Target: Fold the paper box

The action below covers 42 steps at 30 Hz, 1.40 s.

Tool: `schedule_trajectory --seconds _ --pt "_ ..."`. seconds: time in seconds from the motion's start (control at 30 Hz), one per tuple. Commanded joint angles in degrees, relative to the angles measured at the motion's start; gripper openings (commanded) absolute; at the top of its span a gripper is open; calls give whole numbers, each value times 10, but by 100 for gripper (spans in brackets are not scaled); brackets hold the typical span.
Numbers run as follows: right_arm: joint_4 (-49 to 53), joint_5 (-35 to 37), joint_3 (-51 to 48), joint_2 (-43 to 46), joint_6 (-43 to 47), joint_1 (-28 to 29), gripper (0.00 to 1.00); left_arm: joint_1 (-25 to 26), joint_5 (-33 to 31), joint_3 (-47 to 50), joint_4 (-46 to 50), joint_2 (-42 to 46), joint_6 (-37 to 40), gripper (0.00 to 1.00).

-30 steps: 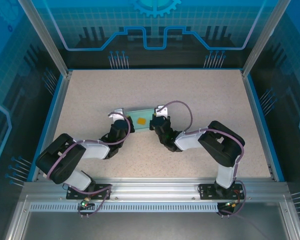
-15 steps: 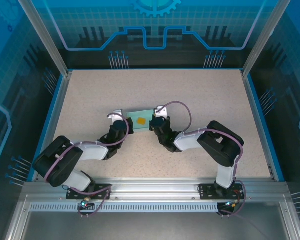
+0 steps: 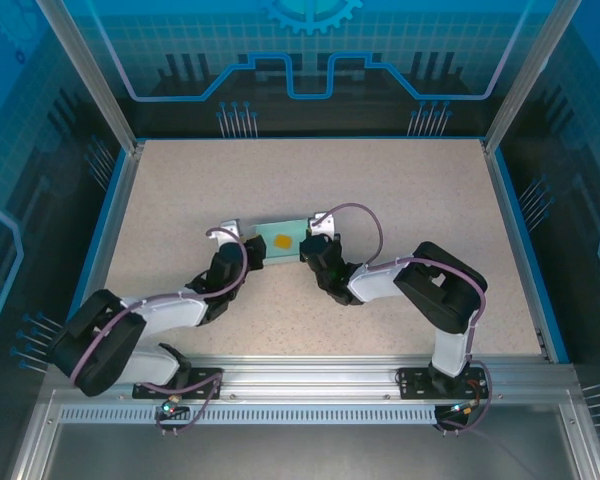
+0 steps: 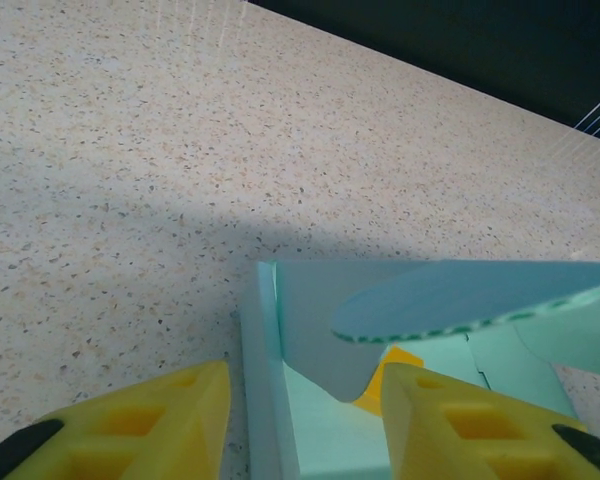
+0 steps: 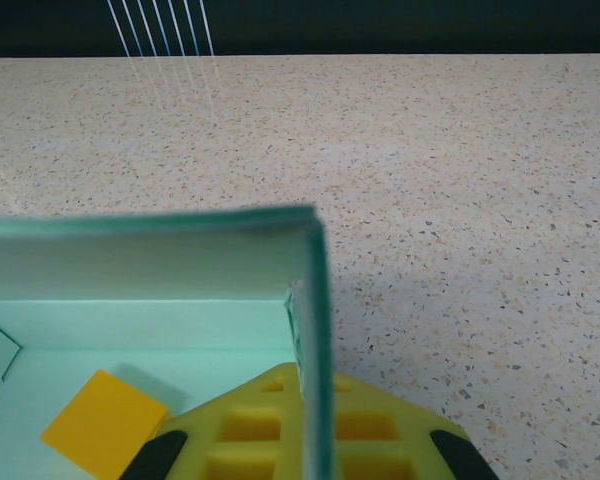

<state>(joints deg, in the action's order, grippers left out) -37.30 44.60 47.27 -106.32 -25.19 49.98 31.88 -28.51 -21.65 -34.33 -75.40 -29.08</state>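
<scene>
Box: your paper box (image 3: 270, 232) lies mid-table (image 3: 380, 180), between both claws (a small orange block (image 5: 105, 420) sits inside it).
Left claw: the left claw (image 4: 305, 400) has its fingers apart, straddling the box's left wall.
Right claw: the right claw (image 5: 305, 400) is pinched together on the right wall.

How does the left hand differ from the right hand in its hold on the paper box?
The left hand stands open, its yellow fingers apart on either side of the left wall of the paper box; the right hand is shut on the right wall. The left hand's fingers seem clear of the card; the right hand's pinch it. Both work at ends of the same box.
</scene>
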Motion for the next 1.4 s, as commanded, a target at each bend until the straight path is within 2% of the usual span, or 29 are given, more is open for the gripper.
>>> schedule_trajectory --seconds 0.0,0.3,0.4,0.47,0.63,0.77,1.0,1.17,1.37 --pt "74 8 -4 -25 11 6 0 -1 10 10 36 45 -8 50" --pt "80 11 1 -23 15 7 0 -1 12 8 162 202 13 57" --pt "80 10 2 -22 16 7 0 -6 15 -22 212 244 37 62" --pt "79 10 3 -24 16 7 0 -22 40 -61 252 239 54 64" --pt "78 9 6 -28 17 7 0 -87 189 -167 302 162 74 65" --pt "78 8 7 -29 18 7 0 -117 300 -282 360 53 106 65" --pt "80 8 12 -33 19 6 0 -132 415 -429 437 -105 136 65" --pt "84 13 13 -32 24 6 0 -132 496 -481 489 -171 155 64" --pt "84 17 10 -29 26 6 0 -131 513 -473 500 -188 159 64"
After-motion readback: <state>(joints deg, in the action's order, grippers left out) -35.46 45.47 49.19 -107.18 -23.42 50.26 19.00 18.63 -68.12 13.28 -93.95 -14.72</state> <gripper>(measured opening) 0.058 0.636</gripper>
